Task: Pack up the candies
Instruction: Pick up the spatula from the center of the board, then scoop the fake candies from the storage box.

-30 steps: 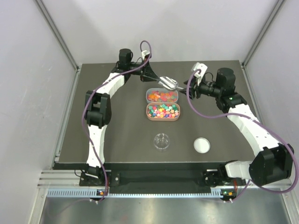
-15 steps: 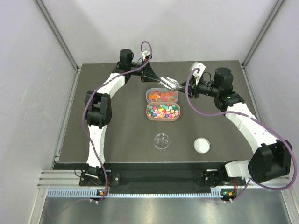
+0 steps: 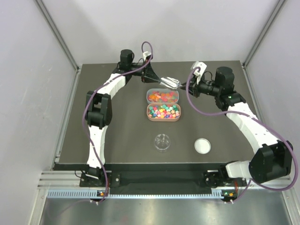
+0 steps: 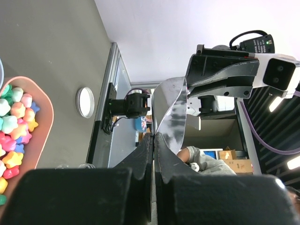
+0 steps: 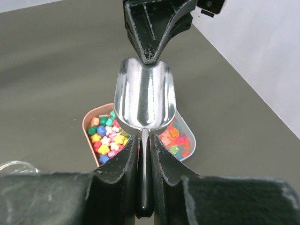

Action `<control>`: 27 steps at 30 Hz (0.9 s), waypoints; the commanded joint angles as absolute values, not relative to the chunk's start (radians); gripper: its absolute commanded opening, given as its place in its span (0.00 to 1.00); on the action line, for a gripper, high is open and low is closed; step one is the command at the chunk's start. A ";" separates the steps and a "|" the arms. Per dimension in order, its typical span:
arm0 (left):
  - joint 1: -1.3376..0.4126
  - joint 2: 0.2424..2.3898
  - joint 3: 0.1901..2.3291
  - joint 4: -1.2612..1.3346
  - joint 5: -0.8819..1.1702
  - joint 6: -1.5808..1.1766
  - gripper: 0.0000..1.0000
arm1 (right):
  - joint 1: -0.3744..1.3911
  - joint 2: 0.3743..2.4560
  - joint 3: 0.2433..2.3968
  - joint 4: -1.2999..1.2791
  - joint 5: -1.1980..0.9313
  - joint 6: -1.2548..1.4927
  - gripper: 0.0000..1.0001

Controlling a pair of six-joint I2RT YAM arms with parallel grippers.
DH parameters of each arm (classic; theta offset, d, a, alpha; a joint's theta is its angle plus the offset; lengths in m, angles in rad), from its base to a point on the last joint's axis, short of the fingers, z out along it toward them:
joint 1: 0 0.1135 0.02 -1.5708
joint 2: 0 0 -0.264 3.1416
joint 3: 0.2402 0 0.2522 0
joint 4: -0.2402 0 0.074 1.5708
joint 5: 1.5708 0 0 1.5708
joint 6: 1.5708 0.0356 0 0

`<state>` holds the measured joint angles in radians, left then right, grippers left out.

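Note:
A metal scoop (image 3: 169,82) hangs in the air behind the trays, held from both ends. My left gripper (image 3: 158,78) is shut on the front rim of its bowl (image 4: 169,112). My right gripper (image 3: 183,87) is shut on its handle (image 5: 144,187). The scoop bowl (image 5: 145,96) is empty. The candies (image 3: 163,111), small and in mixed colours, fill a pink tray (image 3: 149,115). More of them, orange and red (image 3: 162,96), lie in a grey tray (image 3: 149,93) behind it. The small clear jar (image 3: 162,141) stands open and empty in front of the trays.
The jar's white lid (image 3: 202,146) lies flat to the right of the jar. Grey walls enclose the dark table (image 3: 117,131) at the back and sides. In the right wrist view both trays (image 5: 89,123) lie below the scoop.
My right gripper has shut on the scoop's handle. My left gripper has kept its hold on the scoop's rim, almost still.

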<state>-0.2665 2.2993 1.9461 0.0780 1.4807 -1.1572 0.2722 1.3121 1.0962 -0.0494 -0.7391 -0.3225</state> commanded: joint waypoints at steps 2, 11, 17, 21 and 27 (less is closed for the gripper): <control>-0.265 2.256 1.957 0.138 1.674 -1.155 0.28 | 0.279 1.302 1.196 -0.152 -0.795 -0.392 0.00; -0.175 2.276 2.052 0.184 1.675 -1.138 0.50 | 0.236 1.478 1.368 -0.771 -0.740 -0.647 0.00; -0.163 2.287 2.071 0.293 1.671 -1.178 0.76 | 0.233 1.560 1.457 -0.894 -0.637 -0.624 0.00; -0.161 2.307 2.156 0.383 1.608 -1.204 0.78 | 0.235 1.595 1.570 -0.855 -0.571 -0.520 0.00; -0.137 2.414 2.437 0.239 1.522 -1.062 0.99 | 0.230 1.655 1.768 -0.798 -0.453 -0.491 0.00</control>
<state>-0.1551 2.3783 2.3188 0.2619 1.4815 -1.1450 0.2390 1.6394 1.6409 -0.8581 -0.5278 -0.5304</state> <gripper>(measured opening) 0.885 0.128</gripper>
